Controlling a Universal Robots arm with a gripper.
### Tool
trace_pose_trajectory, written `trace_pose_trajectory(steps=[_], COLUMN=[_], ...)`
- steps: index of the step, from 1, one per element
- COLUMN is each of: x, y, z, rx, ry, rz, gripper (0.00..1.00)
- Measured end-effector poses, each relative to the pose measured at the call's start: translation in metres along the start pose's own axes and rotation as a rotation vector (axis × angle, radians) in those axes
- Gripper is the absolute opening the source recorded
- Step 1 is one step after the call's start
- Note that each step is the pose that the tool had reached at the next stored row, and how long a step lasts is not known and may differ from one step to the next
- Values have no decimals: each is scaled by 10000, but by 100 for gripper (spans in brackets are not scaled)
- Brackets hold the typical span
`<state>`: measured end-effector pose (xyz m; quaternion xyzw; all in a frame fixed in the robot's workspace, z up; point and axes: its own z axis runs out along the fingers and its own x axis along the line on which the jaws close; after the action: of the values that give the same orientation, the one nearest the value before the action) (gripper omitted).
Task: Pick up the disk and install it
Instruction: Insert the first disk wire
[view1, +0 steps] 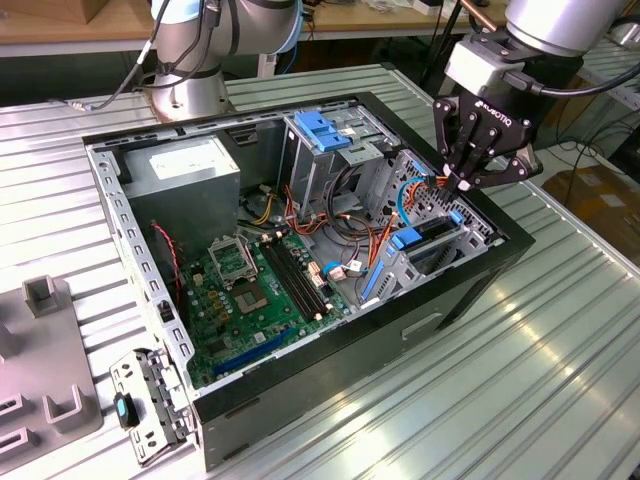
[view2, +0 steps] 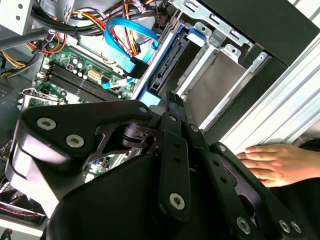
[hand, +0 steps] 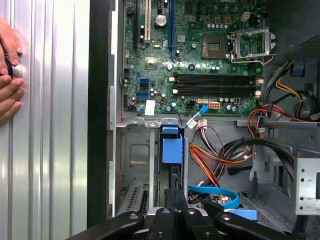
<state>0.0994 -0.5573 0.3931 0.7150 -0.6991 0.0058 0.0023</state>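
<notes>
Hovering with pincer (view1: 462, 185) pinched narrow right atop the disk (hand: 172, 150), standing edgewise in its bay (hand: 135, 155), probably seating it.

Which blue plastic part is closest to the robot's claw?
The blue frame on the disk, in the bay right by the gripper; the wide blue handle on the cage is farther off.

The disk (hand: 172, 150) sits edge-on in its bay at the computer case's (view1: 300, 400) corner, its label hidden. The gripper (view2: 172, 102) covers the bay's end. A person's hand (hand: 9, 75) is cut off by the picture's edge.
</notes>
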Motion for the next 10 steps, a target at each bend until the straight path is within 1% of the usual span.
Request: trace_pose_trajectory(steps=[6,8,10], x=[0,0,0], y=[-3,-3,-7], z=[0,0,-3], rx=[0,1,5], ry=[0,-1,-6], rz=[-18,-131,-482], gripper=[11,11,11])
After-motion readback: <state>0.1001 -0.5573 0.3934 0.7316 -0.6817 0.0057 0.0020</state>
